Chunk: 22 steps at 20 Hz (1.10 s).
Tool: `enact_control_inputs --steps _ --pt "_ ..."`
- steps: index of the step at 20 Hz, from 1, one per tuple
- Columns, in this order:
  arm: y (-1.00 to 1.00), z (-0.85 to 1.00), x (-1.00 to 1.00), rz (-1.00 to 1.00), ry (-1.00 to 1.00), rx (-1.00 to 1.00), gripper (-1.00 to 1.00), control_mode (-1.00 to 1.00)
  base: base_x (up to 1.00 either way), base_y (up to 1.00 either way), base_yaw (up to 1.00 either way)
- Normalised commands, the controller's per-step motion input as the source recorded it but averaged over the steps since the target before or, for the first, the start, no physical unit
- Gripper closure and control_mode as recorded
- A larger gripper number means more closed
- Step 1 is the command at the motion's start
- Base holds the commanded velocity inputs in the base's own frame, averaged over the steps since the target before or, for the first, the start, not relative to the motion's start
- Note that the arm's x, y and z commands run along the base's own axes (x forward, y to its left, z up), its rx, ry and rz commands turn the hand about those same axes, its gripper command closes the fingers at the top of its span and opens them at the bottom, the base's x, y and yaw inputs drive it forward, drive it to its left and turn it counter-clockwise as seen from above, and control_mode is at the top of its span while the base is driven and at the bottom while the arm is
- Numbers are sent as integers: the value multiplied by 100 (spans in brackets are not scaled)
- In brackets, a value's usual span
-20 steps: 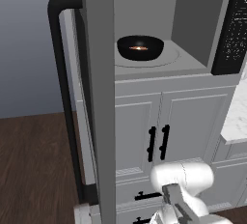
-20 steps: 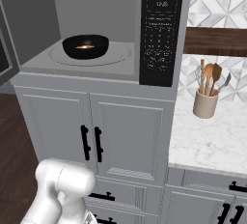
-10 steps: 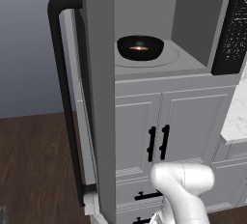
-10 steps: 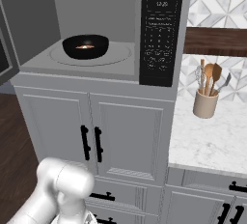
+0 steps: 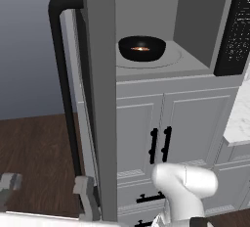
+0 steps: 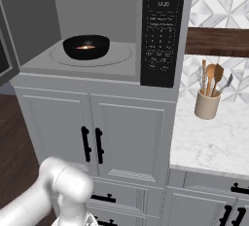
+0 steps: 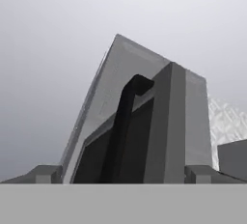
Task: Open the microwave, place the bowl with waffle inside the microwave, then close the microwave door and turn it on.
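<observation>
The microwave (image 5: 205, 11) (image 6: 165, 30) stands open, and the bowl with waffle (image 5: 141, 48) (image 6: 86, 47) rests on its round turntable. The microwave door (image 5: 100, 89) (image 7: 169, 121) is swung out to the left, edge-on to me, with its long black handle (image 5: 66, 99) (image 7: 123, 126) on the outer side. My gripper (image 5: 49, 192) (image 7: 123, 175) is open, low by the door's bottom end, pointing up along the door. Its fingertips (image 5: 87, 194) (image 7: 43, 174) stand to either side of the handle's line and hold nothing.
White panelled cabinets with black handles (image 5: 160, 145) (image 6: 92, 144) sit under the microwave. A marble counter (image 6: 214, 142) to the right carries a utensil crock (image 6: 207, 104). Dark wood floor (image 5: 34, 147) lies left of the door.
The hand has shifted left and up beneath the open door, so both fingertips now show beside the handle's foot. Bowl and door are unmoved.
</observation>
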Motion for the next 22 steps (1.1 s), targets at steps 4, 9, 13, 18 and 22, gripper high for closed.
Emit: enact_control_inputs --steps 4,9,13,18,22 --pt "0 0 20 -33 21 0 -100 -100 0 0 0" --pt "0 0 5 -36 21 -1 -100 -100 0 0 0" --pt "0 0 0 -38 19 0 -100 -100 0 0 0" --pt "0 0 0 -36 20 0 -100 -100 0 0 0" --pt "-2 0 0 -29 20 0 -100 -100 0 0 0"
